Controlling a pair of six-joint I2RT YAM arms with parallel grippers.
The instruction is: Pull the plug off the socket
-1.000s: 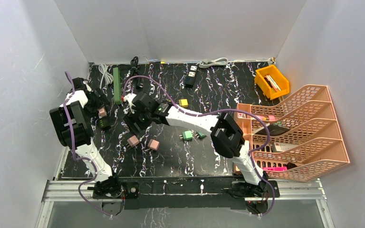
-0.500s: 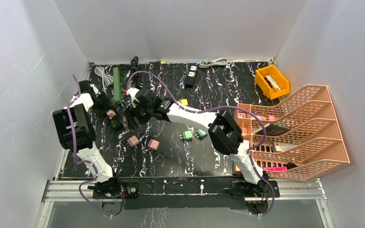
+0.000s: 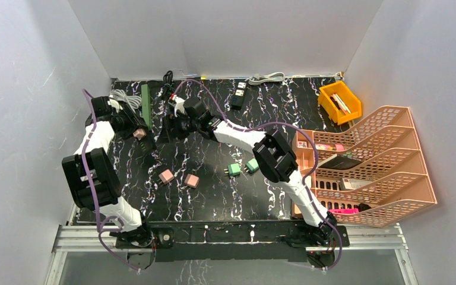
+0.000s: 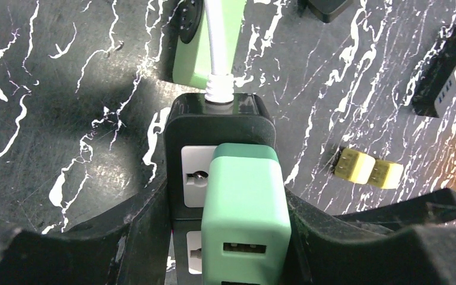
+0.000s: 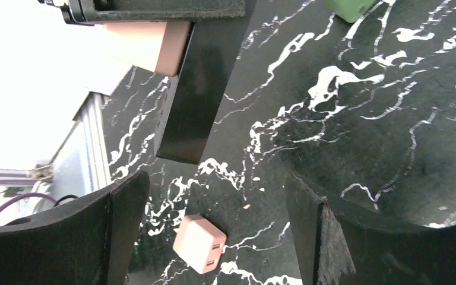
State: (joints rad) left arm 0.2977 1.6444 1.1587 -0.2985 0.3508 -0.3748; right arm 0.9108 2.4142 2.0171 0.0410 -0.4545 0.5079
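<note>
**A:** From above, which way does the plug lie?

**B:** The left pincer (image 3: 135, 132) is clamped on the black socket block (image 3: 145, 143), which carries a pinkish plug (image 3: 138, 135). The right pincer (image 3: 174, 123) hangs just to the right of them, so it is the free arm nearest the plug.

**A:** And the left wrist view?

**B:** Both jaws press the flanks of the block. A green USB charger (image 4: 246, 208) sits in its white face, its long axis running back along the fingers toward the wrist. A white cable (image 4: 217, 53) leaves the block's far end and crosses a green power strip (image 4: 197, 59). The charger looks green here and the plug pinkish elsewhere, so I cannot tell whether they are one plug or two.

**A:** Right wrist?

**B:** Its fingers (image 5: 119, 237) stand wide apart with nothing between them. The block lies ahead and left of the gap, slanting from ahead-right to near-left, with the pinkish plug on its far-left side. A loose pink charger (image 5: 199, 243) lies on the table below the gap. I judge the right pincer must swing left to reach the plug.

**A:** Any writing?

**B:** None is legible, and I see only the charger's USB ports.
</note>
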